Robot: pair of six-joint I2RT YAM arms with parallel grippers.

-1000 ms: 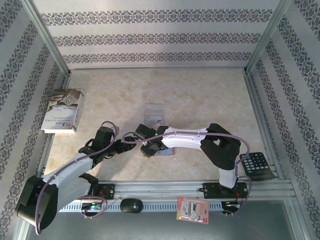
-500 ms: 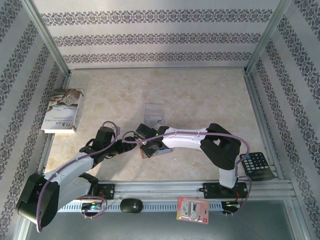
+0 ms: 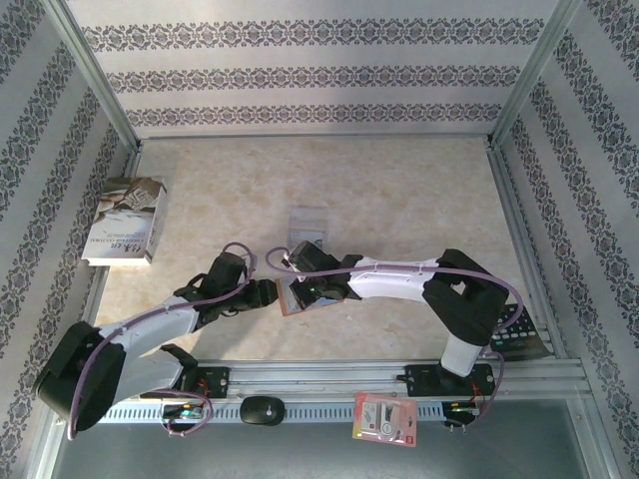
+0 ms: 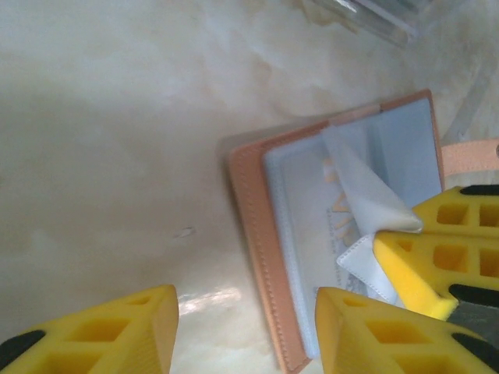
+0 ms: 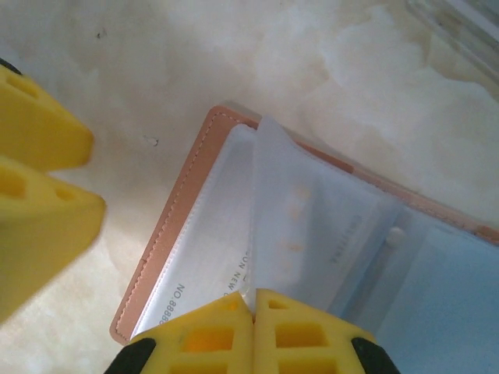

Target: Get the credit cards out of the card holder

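Top external view
- Surface: marbled beige tabletop (image 3: 399, 190) inside patterned walls.
- Task item: small orange-brown leather card holder (image 3: 286, 305), lying open at lower centre of the frame, partly covered by both arms' ends.
- Left gripper (image 3: 265, 294): just left of the card holder; spread not readable here.
- Right gripper (image 3: 298, 292): over the card holder; spread not readable here.
- Other items: clear plastic sleeve (image 3: 308, 228) just above the grippers; paperback book (image 3: 125, 222) at far left; black calculator (image 3: 519, 334) at the right edge; red-and-white packet (image 3: 384, 417) at the bottom.

Left wrist view
- Left gripper: yellow fingers (image 4: 101, 335) partly open at the bottom of the frame, nothing between them; one is on bare tabletop, the other at the card holder's lower edge.
- Card holder: right of centre, grey-blue pocketed lining up, leather border towards the left.
- Right gripper: enters from the right and pinches a pale frosted leaf (image 4: 366, 195), which lifts and curls off the lining.

Right wrist view
- Right gripper: fingers pressed together at bottom centre, clamped on the leaf's lower edge.
- Leaf: faint print shows through; whether it contains a card cannot be told.
- Credit card: pale grey-white card with dark print (image 5: 199, 261), lying in the left pocket beneath the leaf.
- Left gripper: yellow fingers at the left edge, apart from the card holder.
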